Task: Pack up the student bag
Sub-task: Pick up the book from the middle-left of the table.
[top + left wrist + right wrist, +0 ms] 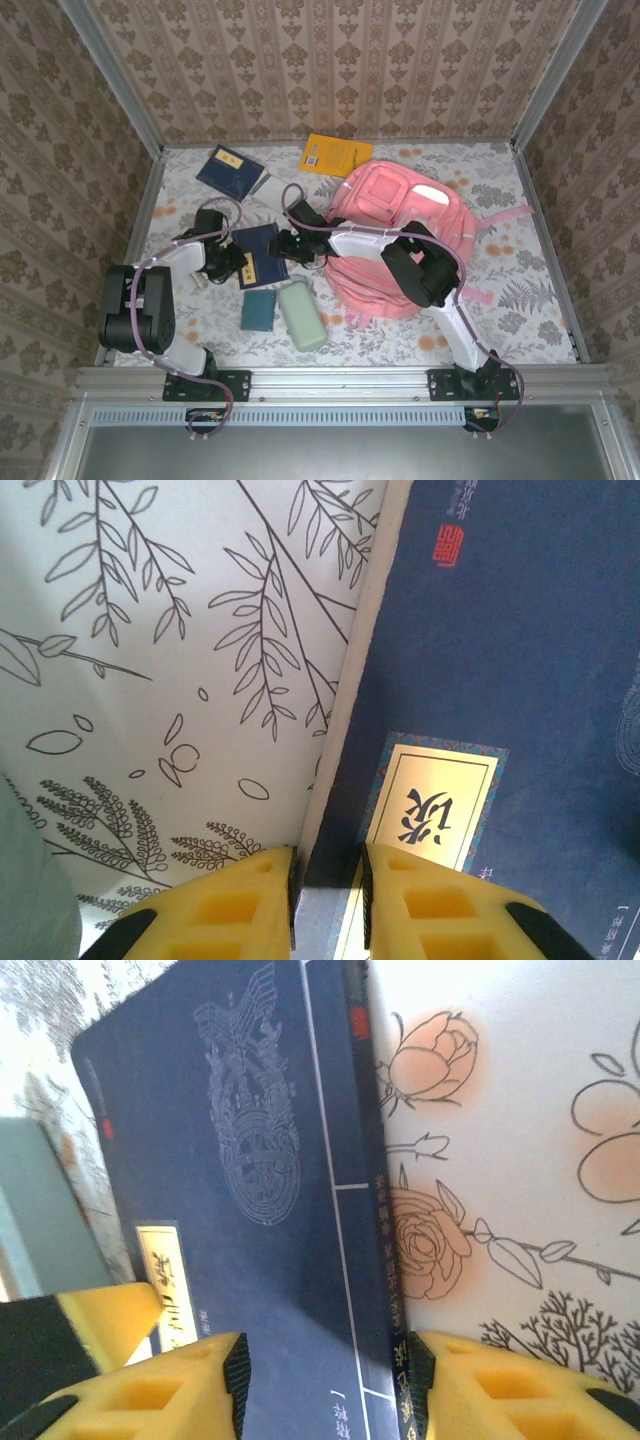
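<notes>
The student bag is a large pink backpack lying flat at centre right. A dark blue book with a gold label lies just left of it on the flowered cloth. My left gripper is at the book's left edge. Its yellow fingers stand close together, with the cover and cream page edge pinched between them. My right gripper is at the book's spine side. It is about half open: one pad rests over the cover, the other sits just outside the spine.
A second dark blue book and an orange book lie at the back. A teal pouch and a pale green case sit near the front, below the held book. Metal frame rails edge the table.
</notes>
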{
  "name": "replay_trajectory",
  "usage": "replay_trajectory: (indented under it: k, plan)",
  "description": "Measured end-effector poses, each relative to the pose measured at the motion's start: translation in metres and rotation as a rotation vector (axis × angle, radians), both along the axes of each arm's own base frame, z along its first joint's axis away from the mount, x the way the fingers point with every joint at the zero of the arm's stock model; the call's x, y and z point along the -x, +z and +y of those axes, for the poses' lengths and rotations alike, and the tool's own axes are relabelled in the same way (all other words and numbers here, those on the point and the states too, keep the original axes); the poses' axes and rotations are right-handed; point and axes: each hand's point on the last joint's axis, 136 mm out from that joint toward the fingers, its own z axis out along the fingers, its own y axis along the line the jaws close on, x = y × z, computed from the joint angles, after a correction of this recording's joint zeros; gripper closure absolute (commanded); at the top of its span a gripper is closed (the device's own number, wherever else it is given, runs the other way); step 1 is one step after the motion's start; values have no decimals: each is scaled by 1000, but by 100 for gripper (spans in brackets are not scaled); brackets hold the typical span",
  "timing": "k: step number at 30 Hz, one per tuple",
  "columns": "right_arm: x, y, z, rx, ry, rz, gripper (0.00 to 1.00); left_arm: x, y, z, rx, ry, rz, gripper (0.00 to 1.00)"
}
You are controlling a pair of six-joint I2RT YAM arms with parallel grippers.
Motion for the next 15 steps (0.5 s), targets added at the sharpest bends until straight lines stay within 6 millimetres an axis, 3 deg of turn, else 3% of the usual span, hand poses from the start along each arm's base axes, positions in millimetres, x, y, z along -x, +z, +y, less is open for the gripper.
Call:
replay_trajectory:
  k: [8,12,15]
  plan:
    - [-22,19,4,-217,-60,0,59,0,0,0,-3,-5,2,78]
    - [-7,40,24,-310,29,-5,61,-3,1,-5,17,-22,-1,78]
    - [5,44,32,-321,78,2,65,-2,1,-5,20,-26,-1,78]
